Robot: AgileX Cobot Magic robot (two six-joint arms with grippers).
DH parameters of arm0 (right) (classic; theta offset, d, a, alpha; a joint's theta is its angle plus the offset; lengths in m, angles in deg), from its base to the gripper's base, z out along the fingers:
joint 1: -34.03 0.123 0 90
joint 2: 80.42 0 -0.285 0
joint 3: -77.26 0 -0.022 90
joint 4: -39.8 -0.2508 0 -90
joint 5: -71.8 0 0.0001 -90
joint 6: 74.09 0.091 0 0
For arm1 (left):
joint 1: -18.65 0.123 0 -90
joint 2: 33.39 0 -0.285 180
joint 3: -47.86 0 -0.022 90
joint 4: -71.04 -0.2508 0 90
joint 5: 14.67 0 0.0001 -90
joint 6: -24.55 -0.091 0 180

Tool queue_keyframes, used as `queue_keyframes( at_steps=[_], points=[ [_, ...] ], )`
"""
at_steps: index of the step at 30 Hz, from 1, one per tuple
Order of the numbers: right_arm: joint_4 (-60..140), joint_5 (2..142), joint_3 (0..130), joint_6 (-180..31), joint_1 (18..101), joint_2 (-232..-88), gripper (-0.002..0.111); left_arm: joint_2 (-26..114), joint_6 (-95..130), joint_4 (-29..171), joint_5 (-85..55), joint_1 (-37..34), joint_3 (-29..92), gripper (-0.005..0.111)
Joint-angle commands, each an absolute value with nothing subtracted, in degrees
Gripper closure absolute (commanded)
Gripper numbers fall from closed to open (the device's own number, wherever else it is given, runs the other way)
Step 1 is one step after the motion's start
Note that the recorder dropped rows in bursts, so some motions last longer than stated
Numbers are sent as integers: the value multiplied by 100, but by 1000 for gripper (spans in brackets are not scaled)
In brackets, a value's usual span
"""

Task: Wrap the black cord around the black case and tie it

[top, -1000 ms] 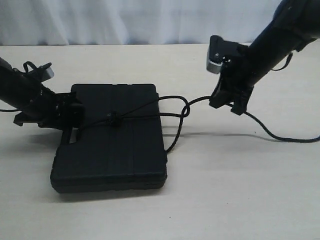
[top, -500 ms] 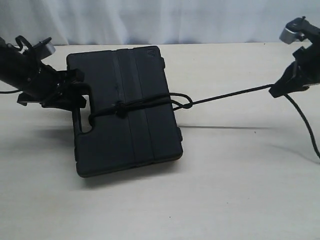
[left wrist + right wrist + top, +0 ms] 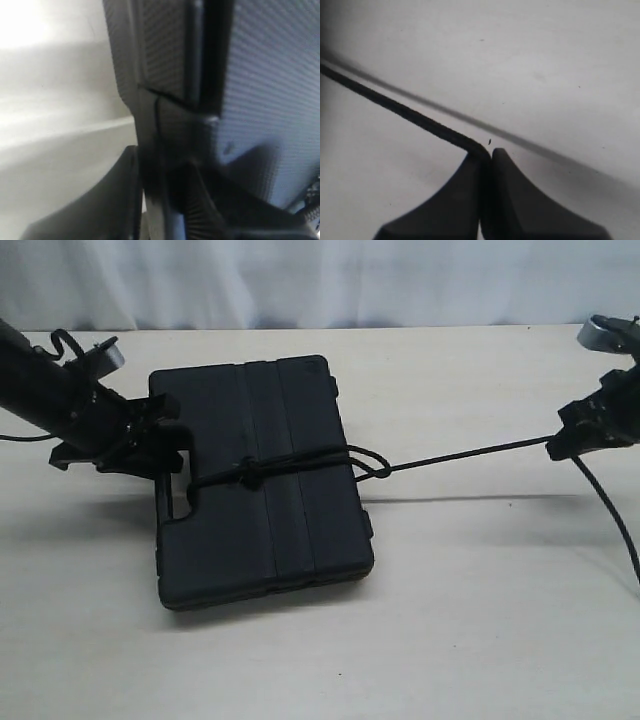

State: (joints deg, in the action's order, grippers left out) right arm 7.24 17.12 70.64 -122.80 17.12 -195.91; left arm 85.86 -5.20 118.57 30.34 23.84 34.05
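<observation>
By my reckoning they're at the tightening stage. The black cord [image 3: 470, 452] already runs across the lid of the black case [image 3: 300, 530]. A small knot [image 3: 250, 476] sits on the lid, and a loose loop [image 3: 372, 464] lies at the case edge nearer the right arm. From that loop the cord stretches in a straight, taut line above the tabletop [image 3: 480, 620] to the right end effector [image 3: 553, 448]. That one stands well apart from the case, its fingers pressed together with the cord pinched between them, and the slack tail hangs down past it. The left end effector [image 3: 165, 445] is at the case's handle side and looks clamped on that edge, though its close view is too blurred to be sure. The next move, I'd say, calls for lowering the case and the taut cord towards the table, then letting go with both end effectors.
</observation>
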Motion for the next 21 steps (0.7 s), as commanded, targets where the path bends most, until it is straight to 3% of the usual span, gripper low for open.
queue_keyframes(
  at_steps=[1,5,14,21],
  points=[
    [1802,2821,7100,-10556,1537,-19712,104,8708,-518,11544,2443,2490,3465,107],
    [2909,2862,7100,-9274,1537,-19947,104,8708,-518,11502,2002,2490,3465,107],
    [2826,3294,7100,-8649,1537,-20112,104,8909,-518,11372,1767,2399,3476,105],
    [2147,3414,7100,-8709,1549,-20169,104,8909,-544,11870,1445,2391,3477,77]
  ],
)
